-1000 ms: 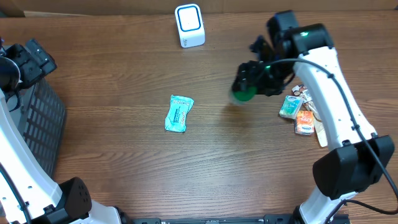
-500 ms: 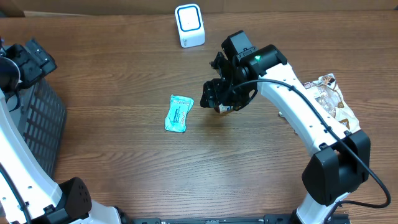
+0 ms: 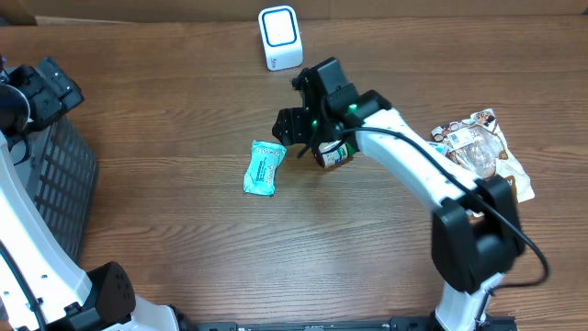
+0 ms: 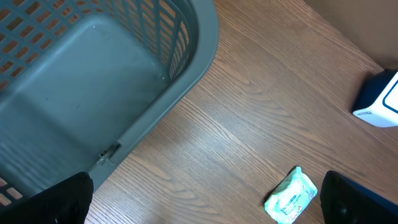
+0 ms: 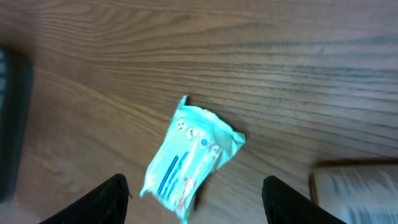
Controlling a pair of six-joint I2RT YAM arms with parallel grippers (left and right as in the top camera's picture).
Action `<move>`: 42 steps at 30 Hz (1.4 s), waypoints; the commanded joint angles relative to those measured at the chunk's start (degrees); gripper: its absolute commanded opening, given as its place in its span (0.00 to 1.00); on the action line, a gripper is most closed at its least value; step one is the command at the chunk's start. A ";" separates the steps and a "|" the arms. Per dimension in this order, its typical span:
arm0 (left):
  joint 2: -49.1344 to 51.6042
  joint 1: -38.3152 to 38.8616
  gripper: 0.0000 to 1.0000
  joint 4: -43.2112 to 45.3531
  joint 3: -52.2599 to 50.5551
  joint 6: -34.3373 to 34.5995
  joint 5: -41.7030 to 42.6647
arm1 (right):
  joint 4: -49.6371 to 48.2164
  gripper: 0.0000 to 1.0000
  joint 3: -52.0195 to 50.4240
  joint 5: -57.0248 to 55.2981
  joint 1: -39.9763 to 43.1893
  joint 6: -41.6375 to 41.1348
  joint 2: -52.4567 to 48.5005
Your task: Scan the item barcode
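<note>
Your right gripper (image 5: 193, 186) hung above the teal packet (image 5: 189, 155), its fingers apart with nothing between them. The packet lay flat on the table (image 3: 184, 257), well apart from the scanner (image 3: 280, 37). Your left gripper (image 4: 205, 193) was spread wide and empty near the basket (image 4: 186, 62). This looked like the reach before pickup. Next you needed to lower, straddle the packet and close. The blurred print possibly included the barcode.
</note>
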State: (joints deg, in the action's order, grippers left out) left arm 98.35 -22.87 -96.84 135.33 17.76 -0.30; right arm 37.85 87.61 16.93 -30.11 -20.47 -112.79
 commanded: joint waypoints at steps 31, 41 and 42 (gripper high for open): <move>-0.85 0.07 1.00 0.04 0.68 -1.03 -0.31 | 19.54 0.62 -0.85 -11.74 22.97 -7.58 -5.16; -0.85 0.07 1.00 0.04 0.68 -1.05 -0.31 | 22.53 0.65 -0.33 -11.32 14.23 -2.16 10.27; -0.85 0.07 1.00 0.04 0.68 -1.03 -0.31 | 22.51 0.66 -0.33 -11.30 13.42 -2.16 10.84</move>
State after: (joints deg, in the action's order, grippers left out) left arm 98.35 -22.87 -96.84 135.33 17.76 -0.27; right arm 60.42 86.65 5.54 -13.43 -24.75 -107.92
